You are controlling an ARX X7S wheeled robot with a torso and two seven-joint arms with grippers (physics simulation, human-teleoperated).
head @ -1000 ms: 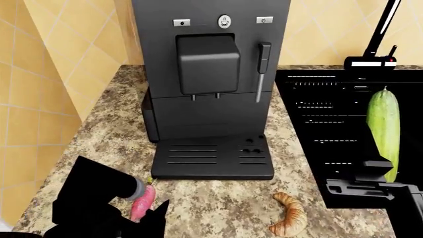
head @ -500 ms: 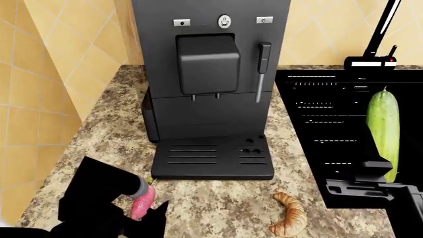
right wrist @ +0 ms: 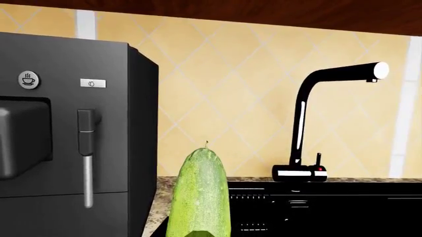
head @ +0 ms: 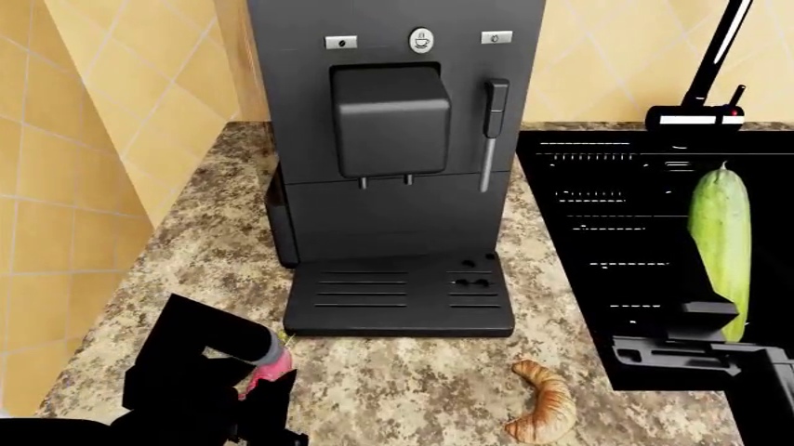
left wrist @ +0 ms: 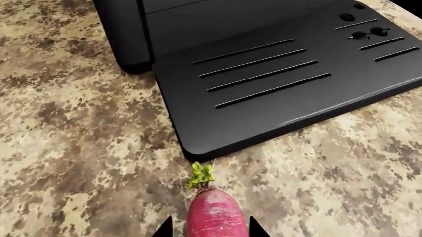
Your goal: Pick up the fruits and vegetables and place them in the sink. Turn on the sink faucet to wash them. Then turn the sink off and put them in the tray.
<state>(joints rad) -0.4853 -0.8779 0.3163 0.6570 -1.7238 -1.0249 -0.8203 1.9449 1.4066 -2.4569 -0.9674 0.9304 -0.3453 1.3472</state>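
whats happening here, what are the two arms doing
The left gripper is down on the granite counter, straddling the pink radish just in front of the coffee machine; whether it has closed is not clear. The right gripper is at the near end of the cucumber, over the black sink. A croissant lies untouched.

The coffee machine [head: 394, 139] blocks the far middle of the desk [head: 199, 251], its drip plate [head: 397, 295] just beyond the radish [head: 271, 373]. Bare granite runs along the near edge to the croissant [head: 542, 401]. Right of it lies the sink [head: 620, 242].
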